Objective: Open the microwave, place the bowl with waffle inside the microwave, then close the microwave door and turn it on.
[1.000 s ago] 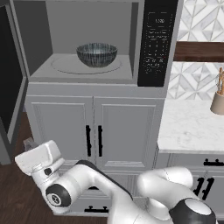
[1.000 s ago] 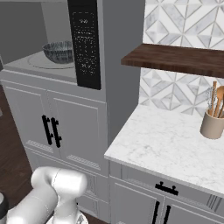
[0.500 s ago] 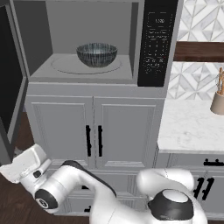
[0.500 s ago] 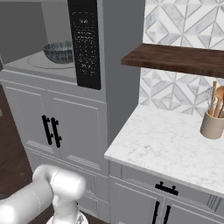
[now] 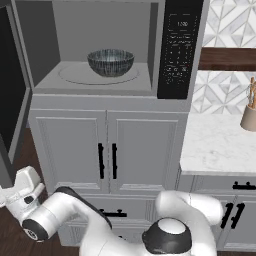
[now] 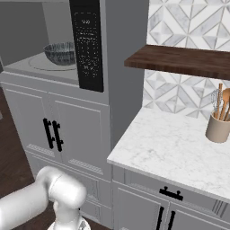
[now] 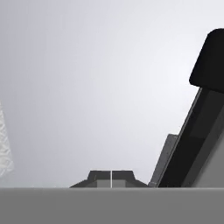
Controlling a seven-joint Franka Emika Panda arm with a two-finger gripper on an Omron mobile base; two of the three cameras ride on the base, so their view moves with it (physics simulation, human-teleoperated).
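Observation:
The microwave [image 5: 105,82] stands open, its keypad strip [image 5: 178,50] on the right. The dark streaky bowl [image 5: 110,62] sits on the turntable inside, also seen as the bowl [image 6: 60,52] from the right. The waffle is hidden inside the bowl. The microwave door [image 5: 11,100] is swung out to the left, its dark glass facing the cavity. My arm reaches low and left, with the white hand [image 5: 25,187] below the door's bottom edge. My gripper [image 7: 111,175] is shut with nothing in it, and the door's dark panel [image 7: 192,144] rises close on its right.
Grey cabinet doors with black bar handles [image 5: 107,160] sit under the microwave. To the right, a marble counter [image 6: 175,143] carries a tan utensil pot [image 6: 218,128] under a dark wooden shelf [image 6: 179,60]. Dark wood floor [image 5: 10,235] lies below the hand.
The arm has swung further left and a little lower, carrying the hand toward the bottom of the open door. Bowl and door have not moved.

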